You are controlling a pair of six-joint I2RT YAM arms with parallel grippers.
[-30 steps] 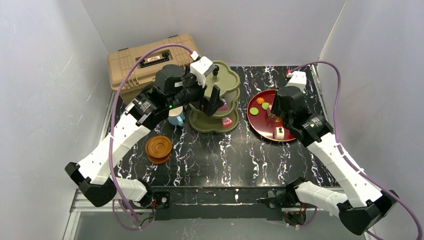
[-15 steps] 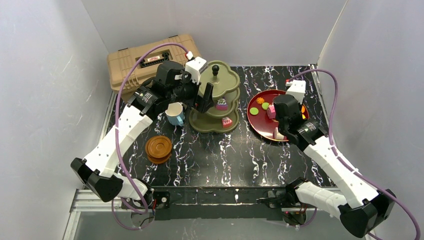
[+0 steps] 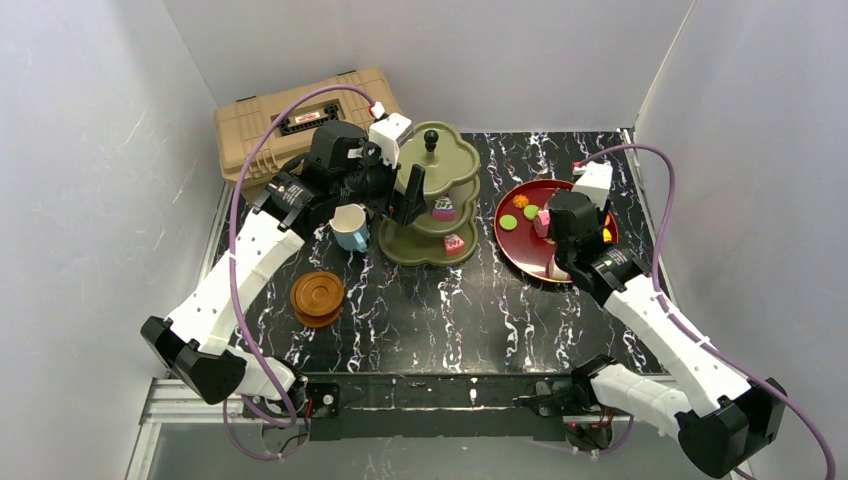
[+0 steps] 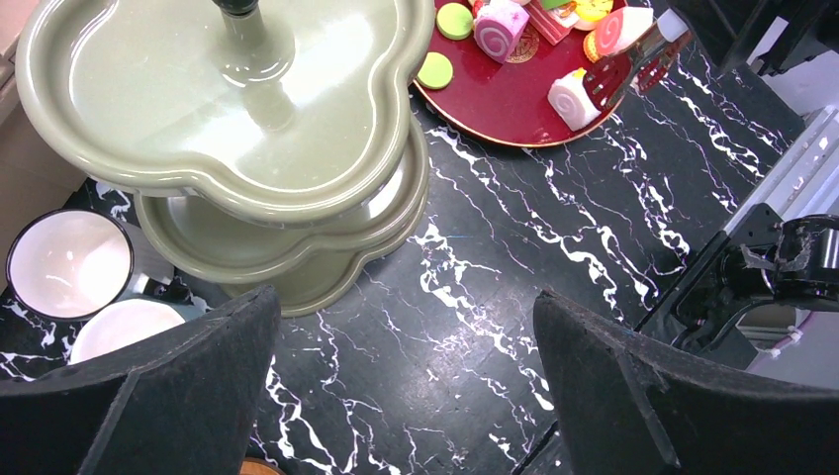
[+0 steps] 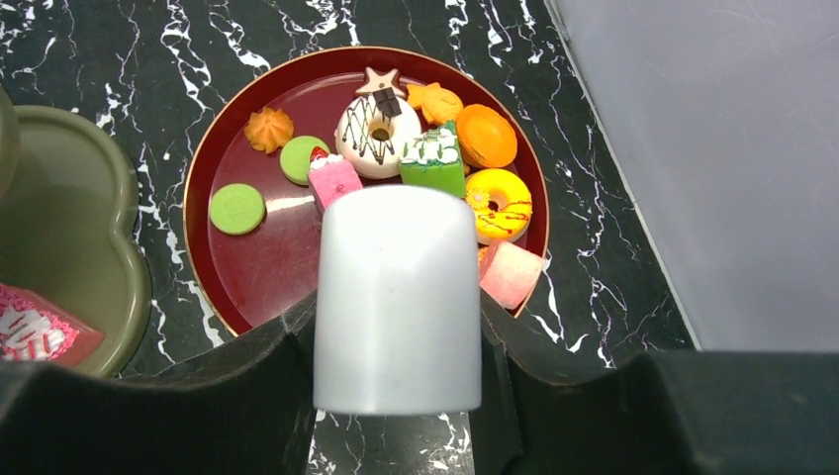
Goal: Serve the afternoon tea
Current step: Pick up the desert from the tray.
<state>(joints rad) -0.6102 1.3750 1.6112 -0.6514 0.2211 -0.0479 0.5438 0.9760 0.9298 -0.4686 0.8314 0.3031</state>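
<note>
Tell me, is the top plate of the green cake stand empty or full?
Empty. The left wrist view shows the top tier of the olive-green stand bare and glossy all around its centre post.

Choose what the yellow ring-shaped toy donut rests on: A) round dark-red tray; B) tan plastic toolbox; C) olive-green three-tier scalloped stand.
A: the right wrist view shows the yellow ring-shaped toy donut lying inside the rim of the round dark-red tray.
</note>
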